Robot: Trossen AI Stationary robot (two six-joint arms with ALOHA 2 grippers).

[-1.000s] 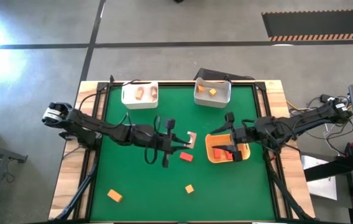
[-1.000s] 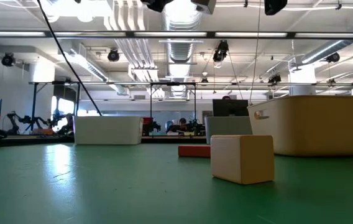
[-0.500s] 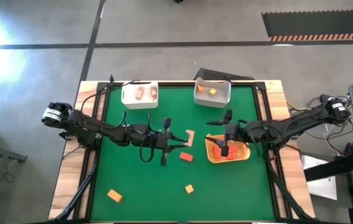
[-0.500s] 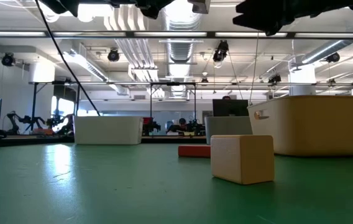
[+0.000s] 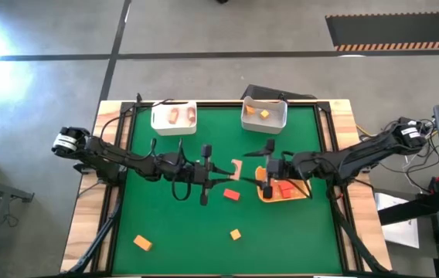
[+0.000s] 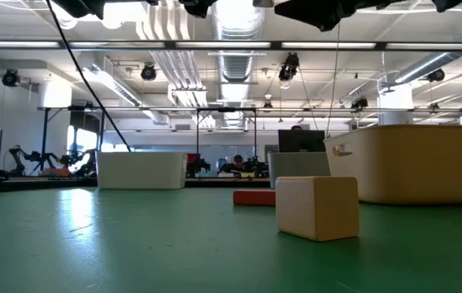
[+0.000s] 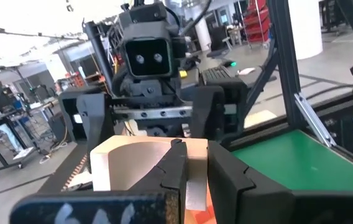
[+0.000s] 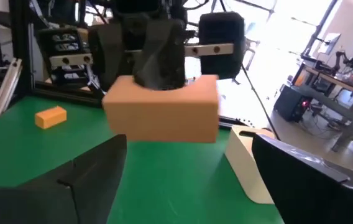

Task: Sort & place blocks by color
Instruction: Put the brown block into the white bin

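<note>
- My left fingers (image 5: 221, 171) pinch a tan block (image 5: 236, 169) mid-desk.
- My right fingers (image 5: 263, 171) spread wide at its 3 o'clock, touching nothing.

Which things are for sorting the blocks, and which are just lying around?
For the job:
- tan block, shut in the left gripper
- right gripper, open beside it
- red block
- orange blocks
- white bins
- orange tray

Just lying about:
- striped mat on the floor
- cables beside the table
</note>
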